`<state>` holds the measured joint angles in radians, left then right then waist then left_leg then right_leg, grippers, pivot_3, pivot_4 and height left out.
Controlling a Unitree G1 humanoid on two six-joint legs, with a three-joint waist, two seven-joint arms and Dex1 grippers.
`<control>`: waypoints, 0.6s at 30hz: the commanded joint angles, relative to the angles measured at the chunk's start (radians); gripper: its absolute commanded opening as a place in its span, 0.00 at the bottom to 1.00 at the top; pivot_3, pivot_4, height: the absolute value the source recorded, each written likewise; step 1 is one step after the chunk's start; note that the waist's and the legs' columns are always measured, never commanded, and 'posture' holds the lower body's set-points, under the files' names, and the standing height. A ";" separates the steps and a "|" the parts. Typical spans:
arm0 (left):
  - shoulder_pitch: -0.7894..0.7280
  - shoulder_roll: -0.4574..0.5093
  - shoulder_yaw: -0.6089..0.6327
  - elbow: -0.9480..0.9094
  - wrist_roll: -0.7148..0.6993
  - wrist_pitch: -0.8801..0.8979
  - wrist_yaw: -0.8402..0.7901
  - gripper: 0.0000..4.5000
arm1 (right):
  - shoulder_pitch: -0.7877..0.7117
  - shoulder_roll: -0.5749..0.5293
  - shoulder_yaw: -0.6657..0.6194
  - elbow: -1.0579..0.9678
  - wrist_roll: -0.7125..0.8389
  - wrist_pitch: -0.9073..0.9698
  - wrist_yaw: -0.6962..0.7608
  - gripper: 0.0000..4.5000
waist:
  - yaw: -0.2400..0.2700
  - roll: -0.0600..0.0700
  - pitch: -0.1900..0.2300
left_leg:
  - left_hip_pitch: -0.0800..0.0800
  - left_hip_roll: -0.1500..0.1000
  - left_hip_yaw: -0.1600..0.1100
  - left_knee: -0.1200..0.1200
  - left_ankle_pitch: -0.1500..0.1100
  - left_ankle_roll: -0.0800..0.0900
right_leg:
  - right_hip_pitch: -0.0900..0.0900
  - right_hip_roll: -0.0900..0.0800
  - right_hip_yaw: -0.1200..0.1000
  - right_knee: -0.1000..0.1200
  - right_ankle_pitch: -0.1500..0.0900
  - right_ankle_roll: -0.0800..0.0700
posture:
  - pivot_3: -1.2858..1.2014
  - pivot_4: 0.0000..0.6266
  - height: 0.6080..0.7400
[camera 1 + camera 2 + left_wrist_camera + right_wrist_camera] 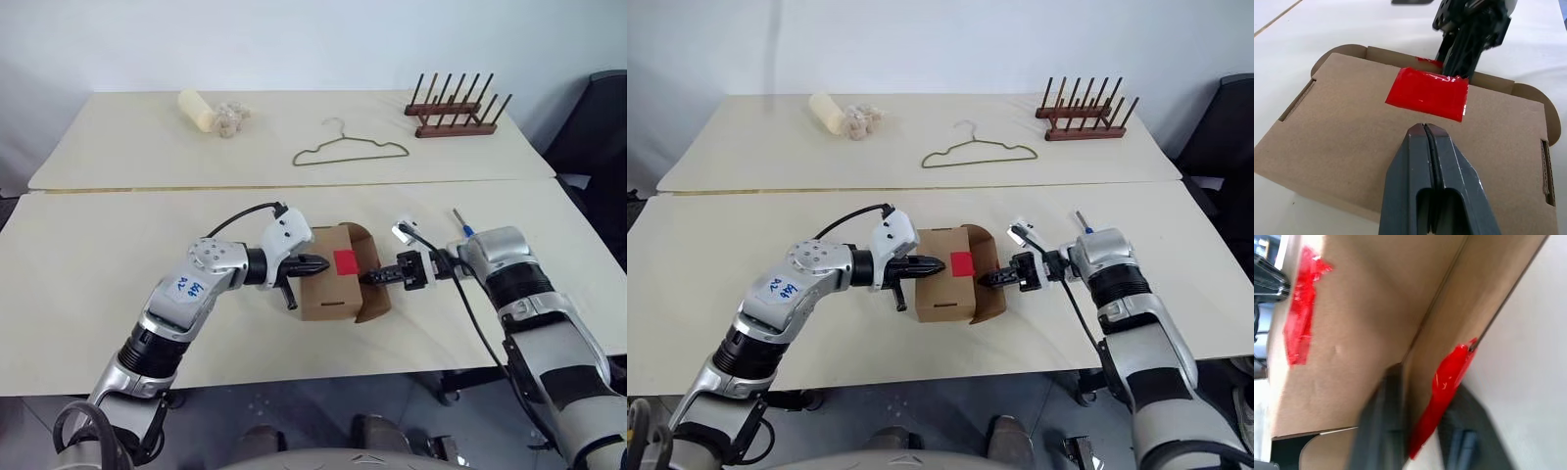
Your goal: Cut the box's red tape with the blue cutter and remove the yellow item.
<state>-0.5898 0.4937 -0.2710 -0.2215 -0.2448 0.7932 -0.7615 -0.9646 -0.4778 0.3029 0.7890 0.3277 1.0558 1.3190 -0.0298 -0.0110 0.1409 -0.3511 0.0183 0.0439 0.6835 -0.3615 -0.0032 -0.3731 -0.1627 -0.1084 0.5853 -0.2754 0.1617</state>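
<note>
1. The box (333,279) was plain brown cardboard, with no print on it.
2. The red tape (344,261) was a glossy bright red patch on the box top, and a second red piece (1442,391) showed on the side flap.
3. Both the left gripper (319,264) and the right gripper (375,278) had black fingers.
4. The table (118,245) was pale cream.
5. The hanger (348,149) was dull olive wire.
6. The peg rack (453,110) was reddish-brown wood with dark pegs.
7. The roll (196,109) was pale yellow.
</note>
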 commanded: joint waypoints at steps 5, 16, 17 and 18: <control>0.048 0.002 -0.039 -0.010 0.010 0.036 0.008 0.00 | 0.052 0.065 0.030 0.117 -0.073 0.002 -0.004 0.01 | 0.000 -0.008 -0.006 | 0.001 0.002 -0.005 0.000 -0.001 -0.002 | 0.001 0.002 0.000 0.000 -0.001 -0.002 | 0.52 0.24 1.00; 0.025 -0.124 -0.063 0.110 0.024 -0.081 0.028 0.00 | -0.105 -0.172 0.028 -0.004 -0.082 0.223 0.034 0.01 | 0.048 0.018 0.010 | -0.005 -0.001 -0.005 0.001 0.000 -0.001 | -0.003 -0.001 -0.002 0.000 -0.002 -0.003 | 0.52 0.24 1.00; 0.014 -0.150 -0.071 0.136 0.032 -0.107 0.032 0.00 | -0.120 -0.209 0.055 -0.038 -0.078 0.247 0.059 0.01 | 0.055 0.020 0.011 | -0.006 -0.003 -0.005 0.002 0.000 0.000 | -0.004 -0.002 -0.001 -0.001 -0.001 -0.003 | 0.52 0.24 1.00; 0.001 -0.177 -0.075 0.162 0.038 -0.132 0.040 0.00 | -0.135 -0.240 0.079 -0.062 -0.076 0.268 0.073 0.01 | 0.060 0.022 0.013 | -0.008 -0.003 -0.005 0.002 0.000 0.000 | -0.004 -0.002 -0.001 -0.001 -0.001 -0.002 | 0.52 0.24 1.00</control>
<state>-0.5960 0.3315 -0.3016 -0.1344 -0.2435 0.6747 -0.7341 -1.0614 -0.6370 0.3607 0.7695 0.2756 1.2849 1.3766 0.0301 0.0109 0.1535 -0.3606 0.0142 0.0381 0.6856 -0.3610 -0.0028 -0.3780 -0.1649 -0.1102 0.5840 -0.2765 0.1597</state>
